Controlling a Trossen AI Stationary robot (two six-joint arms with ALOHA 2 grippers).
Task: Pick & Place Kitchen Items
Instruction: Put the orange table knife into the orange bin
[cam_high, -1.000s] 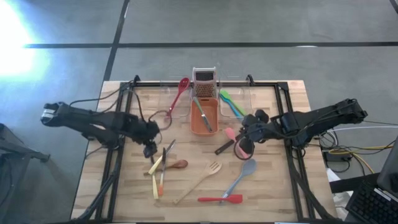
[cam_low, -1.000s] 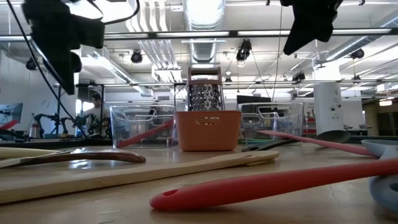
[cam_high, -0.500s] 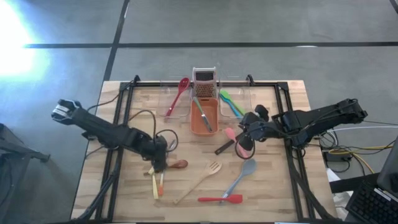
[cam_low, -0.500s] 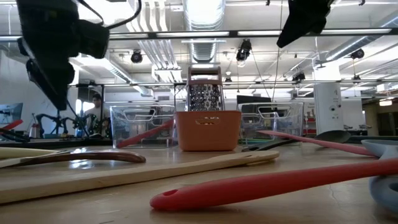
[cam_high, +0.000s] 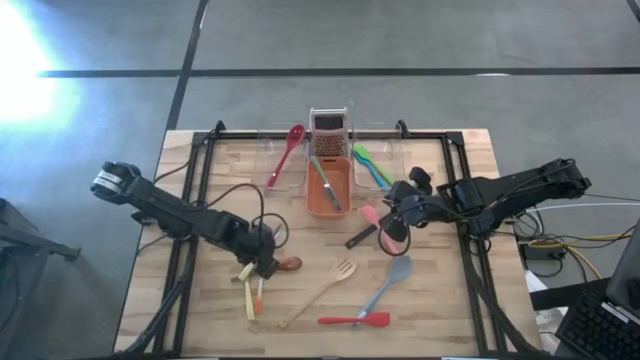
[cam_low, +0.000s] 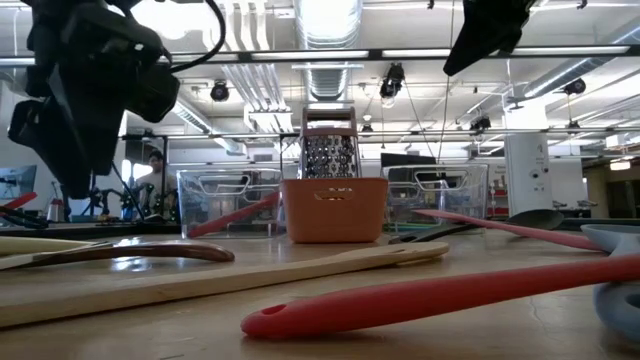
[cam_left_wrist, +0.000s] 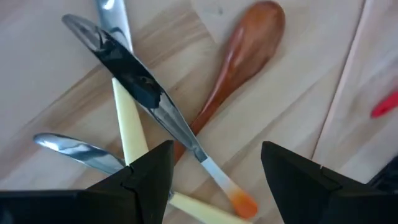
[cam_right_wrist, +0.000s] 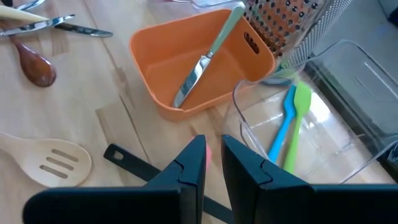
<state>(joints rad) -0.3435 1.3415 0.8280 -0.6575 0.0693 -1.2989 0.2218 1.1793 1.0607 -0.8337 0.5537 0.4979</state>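
Yellow-handled knives (cam_high: 250, 287) and a dark wooden spoon (cam_high: 287, 265) lie loose at lower left of the high view, the left gripper (cam_high: 265, 262) over them, jaws wide and empty. Already stowed: a red spoon (cam_high: 288, 148) in the left clear tub (cam_high: 272, 150), one knife (cam_high: 328, 183) in the orange tub (cam_high: 313, 201), green and blue spatulas (cam_high: 372, 166) further right. The slotted wooden spatula (cam_high: 322, 290), red spatula (cam_high: 356, 320) and blue spoon (cam_high: 388, 282) remain. Right gripper (cam_high: 392, 215): fingers nearly closed; what it grips, I cannot tell.
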